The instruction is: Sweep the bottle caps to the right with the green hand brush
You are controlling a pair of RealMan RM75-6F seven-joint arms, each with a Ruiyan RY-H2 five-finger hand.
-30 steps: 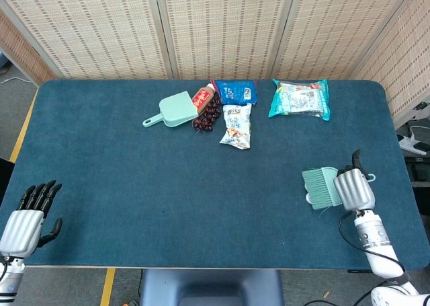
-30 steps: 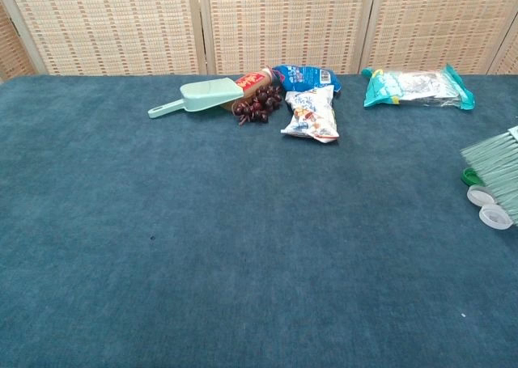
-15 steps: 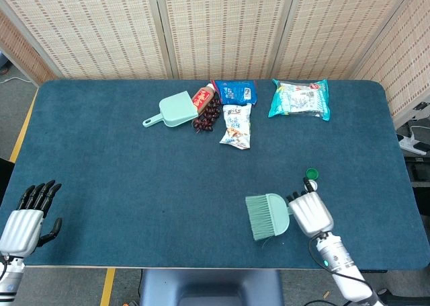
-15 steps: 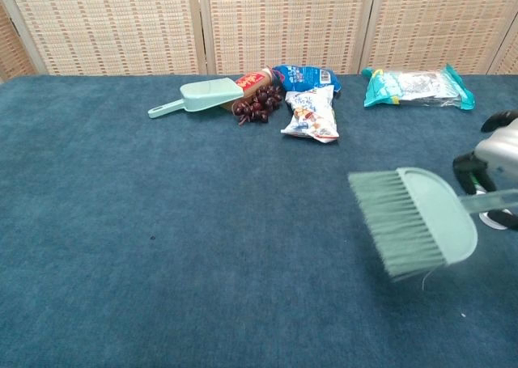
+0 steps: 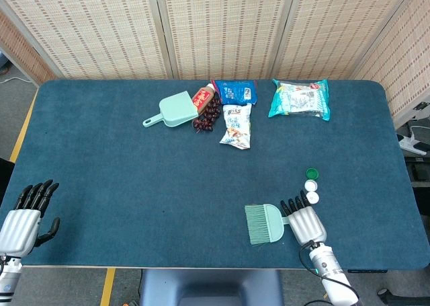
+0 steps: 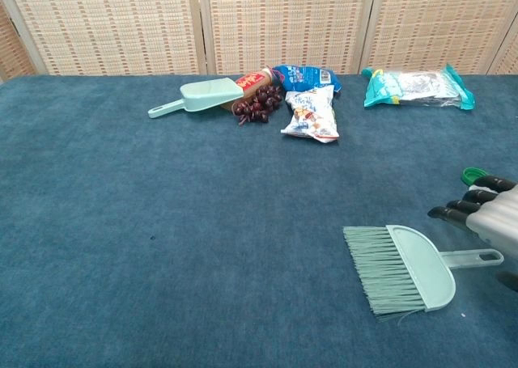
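The green hand brush (image 5: 265,224) lies flat on the blue table near the front edge, bristles pointing left. In the chest view the brush (image 6: 402,268) shows its handle end bare. My right hand (image 5: 306,221) is just right of the brush head, over the handle, fingers stretched out and apart, gripping nothing; in the chest view the right hand (image 6: 484,212) is at the right edge. A green cap (image 5: 312,173) and two white caps (image 5: 311,191) lie in a line just beyond its fingertips. My left hand (image 5: 27,216) is at the table's front left corner, fingers spread, empty.
At the back of the table lie a green dustpan (image 5: 173,110), dark grapes (image 5: 207,118), a brown bottle with a red label (image 5: 201,98), a blue packet (image 5: 235,91), a white snack bag (image 5: 236,126) and a teal bag (image 5: 299,99). A woven screen stands behind.
My right hand swung the brush left and toward the front edge, lowered it onto the table and let go. The three caps, covered before, now show beyond the hand.
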